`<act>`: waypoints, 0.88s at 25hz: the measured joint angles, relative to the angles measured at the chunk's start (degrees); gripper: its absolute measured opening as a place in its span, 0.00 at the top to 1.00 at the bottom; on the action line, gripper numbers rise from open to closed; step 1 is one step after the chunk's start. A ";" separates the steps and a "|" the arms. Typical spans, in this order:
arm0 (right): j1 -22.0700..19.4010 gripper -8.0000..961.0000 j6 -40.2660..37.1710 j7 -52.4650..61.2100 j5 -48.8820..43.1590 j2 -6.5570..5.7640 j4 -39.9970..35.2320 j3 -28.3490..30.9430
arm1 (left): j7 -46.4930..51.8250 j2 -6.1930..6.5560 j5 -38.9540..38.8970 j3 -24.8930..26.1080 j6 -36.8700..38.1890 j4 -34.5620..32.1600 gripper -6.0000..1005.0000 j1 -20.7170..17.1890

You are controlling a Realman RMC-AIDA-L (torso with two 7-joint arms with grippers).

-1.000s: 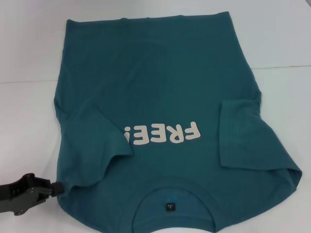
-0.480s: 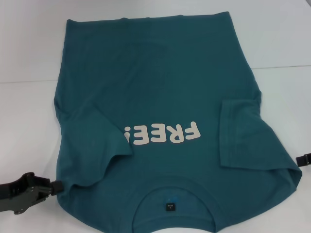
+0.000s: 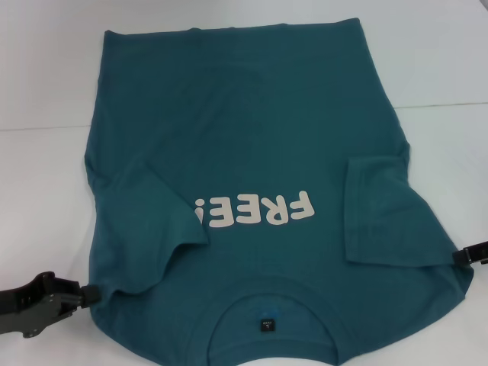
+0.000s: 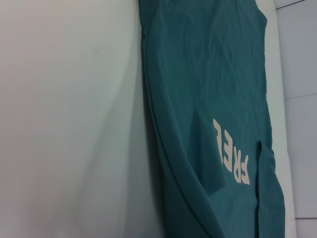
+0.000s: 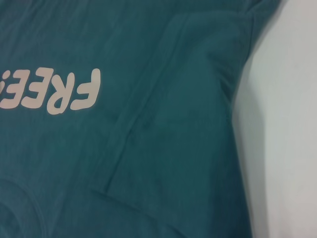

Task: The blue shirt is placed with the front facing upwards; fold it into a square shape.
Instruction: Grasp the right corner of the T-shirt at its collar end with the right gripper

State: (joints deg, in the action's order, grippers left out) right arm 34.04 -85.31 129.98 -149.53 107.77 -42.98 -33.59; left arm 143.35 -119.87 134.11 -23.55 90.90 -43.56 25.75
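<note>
The blue shirt (image 3: pixel 252 137) lies flat, front up, on the white table, neckline and dark label (image 3: pixel 266 323) nearest me. The white "FREE!" lettering (image 3: pixel 255 211) crosses the chest. Both sleeves are folded inward onto the body, one on my left (image 3: pixel 156 221) and one on my right (image 3: pixel 374 213). My left gripper (image 3: pixel 85 293) sits at the shirt's near-left shoulder corner, its tip against the cloth edge. My right gripper (image 3: pixel 467 257) reaches in from the right edge to the near-right shoulder corner. The shirt also shows in the left wrist view (image 4: pixel 208 99) and the right wrist view (image 5: pixel 163 148).
The white table (image 3: pixel 38 191) surrounds the shirt on the left, right and far sides. A faint seam (image 3: pixel 442 104) runs across the table at mid-height. The shirt's neckline runs off the bottom of the head view.
My right gripper has come in from the right edge toward the shirt's near-right shoulder corner. The left gripper and the shirt have not moved.
</note>
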 joint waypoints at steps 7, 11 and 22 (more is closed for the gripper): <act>0.81 0.35 1.25 0.51 -1.08 0.32 1.60 -0.69 | 0.00 -0.02 0.00 0.00 -0.03 0.06 0.98 0.24; 1.44 0.35 2.14 1.48 -2.39 0.34 2.47 -0.78 | 0.00 -0.02 0.00 0.03 -0.11 0.06 0.98 0.18; 2.01 0.36 2.89 1.77 -2.43 0.44 3.69 -0.77 | 0.00 -0.02 0.07 0.00 -0.54 0.06 0.98 0.00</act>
State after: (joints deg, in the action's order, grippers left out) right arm 36.05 -82.43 131.75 -151.97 108.20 -39.29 -34.36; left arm 143.35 -119.88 134.18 -23.56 90.36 -43.50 25.76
